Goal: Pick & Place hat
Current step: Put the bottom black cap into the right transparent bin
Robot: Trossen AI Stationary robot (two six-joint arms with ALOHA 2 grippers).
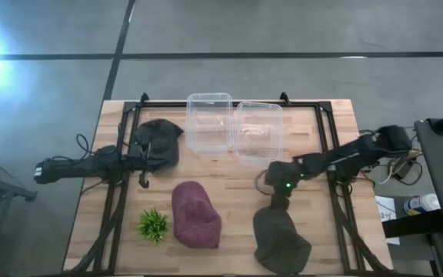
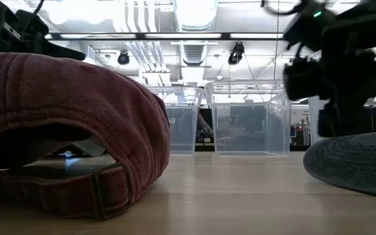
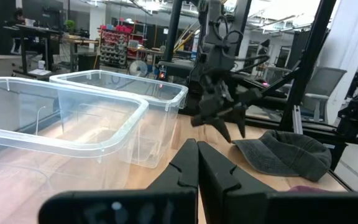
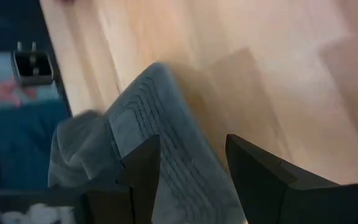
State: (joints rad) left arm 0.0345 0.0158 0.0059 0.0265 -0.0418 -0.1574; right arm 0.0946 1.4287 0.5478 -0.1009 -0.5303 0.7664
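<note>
On the worktop [image 1: 329,231], two bins stand side by side at the far edge, the left bin [image 1: 208,121] touching the right bin [image 1: 258,131]. One cap [image 1: 158,138] lies left of them; a second cap [image 1: 195,215] lies near the front with a small plant [image 1: 153,225] just to its left. A third cap [image 1: 281,240] lies front right, with the right end effector [image 1: 277,201] over its far end.

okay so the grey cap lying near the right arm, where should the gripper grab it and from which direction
Judging by the views, take the grey cap by the stitched brim nearest the right gripper, coming in at a slant from the far side. Its curved brim stands up off the table, so a slanted approach can pinch it; the open fingers already straddle that brim.
</note>
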